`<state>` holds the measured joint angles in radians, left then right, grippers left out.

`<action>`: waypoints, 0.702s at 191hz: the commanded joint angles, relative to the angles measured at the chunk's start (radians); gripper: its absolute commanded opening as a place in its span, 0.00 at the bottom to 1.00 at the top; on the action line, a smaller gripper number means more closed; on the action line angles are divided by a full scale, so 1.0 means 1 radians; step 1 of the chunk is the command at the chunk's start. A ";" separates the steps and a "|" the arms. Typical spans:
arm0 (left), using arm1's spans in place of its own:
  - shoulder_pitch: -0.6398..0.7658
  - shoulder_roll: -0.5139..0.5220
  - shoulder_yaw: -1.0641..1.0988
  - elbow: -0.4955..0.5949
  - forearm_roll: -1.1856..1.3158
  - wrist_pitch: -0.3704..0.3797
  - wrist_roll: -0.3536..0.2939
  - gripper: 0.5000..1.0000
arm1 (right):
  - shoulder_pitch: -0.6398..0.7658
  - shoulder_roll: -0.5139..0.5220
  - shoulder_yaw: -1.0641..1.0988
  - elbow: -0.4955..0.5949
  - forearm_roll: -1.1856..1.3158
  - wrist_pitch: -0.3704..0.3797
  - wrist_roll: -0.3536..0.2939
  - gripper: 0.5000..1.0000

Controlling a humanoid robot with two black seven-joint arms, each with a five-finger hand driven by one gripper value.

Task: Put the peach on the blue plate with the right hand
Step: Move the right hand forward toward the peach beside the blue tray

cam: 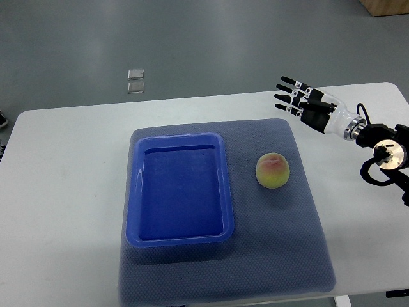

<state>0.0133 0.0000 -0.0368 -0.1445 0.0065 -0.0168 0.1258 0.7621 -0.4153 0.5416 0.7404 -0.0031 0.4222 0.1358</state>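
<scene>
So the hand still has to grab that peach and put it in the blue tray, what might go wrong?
The peach is round and sits loose on the mat, so a clumsy touch from the right hand might roll it away. The hand is open and off to the far side, so it has a way to travel and could misjudge its aim. The tray has a raised rim; a low carry might bump the peach against it.

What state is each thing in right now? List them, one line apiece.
Round yellow-pink peach: lying on the mat right of the plate, not held.
Blue rectangular plastic plate: upright, nothing in it.
Dark blue-grey textured mat: flat on the table, under plate and peach.
Right hand: fingers spread, holding nothing, above and to the right of the peach.
White table: carrying the mat.
</scene>
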 commanded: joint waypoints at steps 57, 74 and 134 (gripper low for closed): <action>0.001 0.000 -0.002 0.000 0.001 0.001 0.000 1.00 | 0.031 -0.014 -0.005 0.013 -0.167 0.015 0.004 0.87; 0.001 0.000 -0.003 0.000 0.001 0.001 0.000 1.00 | 0.051 -0.022 -0.005 0.016 -0.267 0.032 0.013 0.86; 0.004 0.000 -0.003 0.000 0.001 0.001 0.000 1.00 | 0.151 -0.077 -0.009 0.062 -0.732 0.182 0.076 0.87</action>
<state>0.0168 0.0000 -0.0399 -0.1431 0.0073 -0.0154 0.1258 0.8821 -0.4749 0.5361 0.7674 -0.5567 0.5533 0.1835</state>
